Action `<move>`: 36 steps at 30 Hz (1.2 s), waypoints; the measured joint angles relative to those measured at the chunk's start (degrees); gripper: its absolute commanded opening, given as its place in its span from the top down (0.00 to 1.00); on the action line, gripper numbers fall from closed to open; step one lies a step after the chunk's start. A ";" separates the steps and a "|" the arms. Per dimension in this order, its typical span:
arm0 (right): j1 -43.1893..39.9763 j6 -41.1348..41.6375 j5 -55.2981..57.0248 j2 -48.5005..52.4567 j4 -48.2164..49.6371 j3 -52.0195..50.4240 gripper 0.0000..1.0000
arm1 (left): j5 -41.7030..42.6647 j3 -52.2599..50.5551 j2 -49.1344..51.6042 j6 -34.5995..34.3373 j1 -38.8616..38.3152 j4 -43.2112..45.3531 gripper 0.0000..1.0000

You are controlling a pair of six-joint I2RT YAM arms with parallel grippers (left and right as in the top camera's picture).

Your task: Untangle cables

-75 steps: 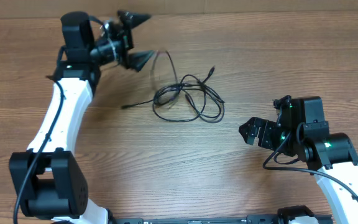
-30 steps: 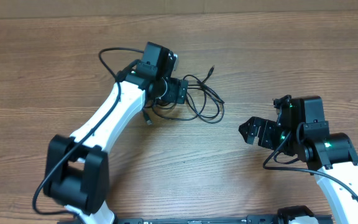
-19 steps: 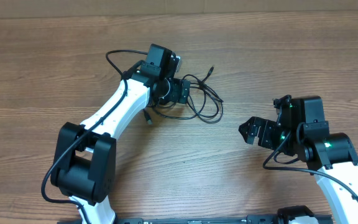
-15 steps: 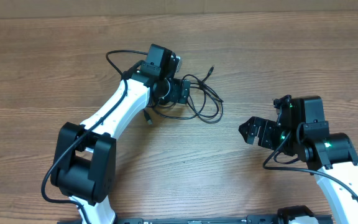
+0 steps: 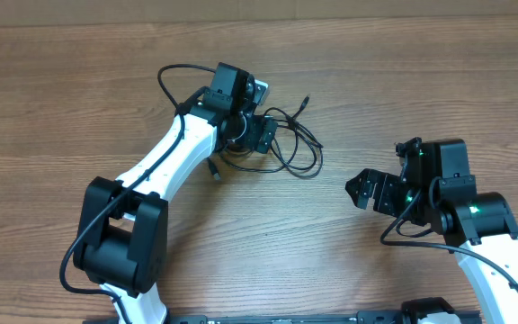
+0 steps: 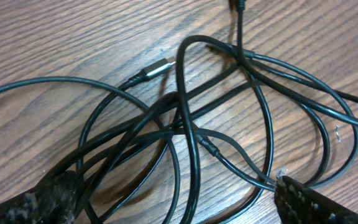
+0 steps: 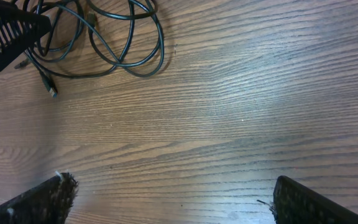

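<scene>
Cables (image 6: 180, 118), thin, black, looped in overlapping tangle; silver-tipped plug (image 6: 157, 67) exposed

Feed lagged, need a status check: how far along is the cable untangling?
Nothing looks done: the cables lie in one heap of crossing loops. In hand: the left gripper is low over the tangle, jaws open around several strands, nothing clamped. The right gripper hangs open above the table, apart from the cords. Remaining: grip a strand, draw the loops apart, lay each cable separately.
</scene>
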 measured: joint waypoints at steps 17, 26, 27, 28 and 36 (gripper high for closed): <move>-0.02 0.02 -0.02 0.00 -0.83 0.00 0.00 | 8.24 0.00 4.87 2.89 0.00 -0.07 0.13; -0.02 0.07 -0.02 0.00 -0.83 0.00 0.00 | 16.63 0.00 4.87 2.86 0.00 0.20 0.19; -0.02 0.04 0.00 0.00 -0.85 0.00 0.00 | 17.62 0.00 4.87 2.80 0.00 0.20 0.23; -0.02 0.02 0.00 0.00 -0.83 0.00 0.00 | 18.73 0.00 4.87 2.78 0.00 0.20 0.26; -0.02 0.15 0.00 0.00 -0.87 0.00 0.00 | 23.45 0.00 4.87 0.61 0.00 -0.87 0.96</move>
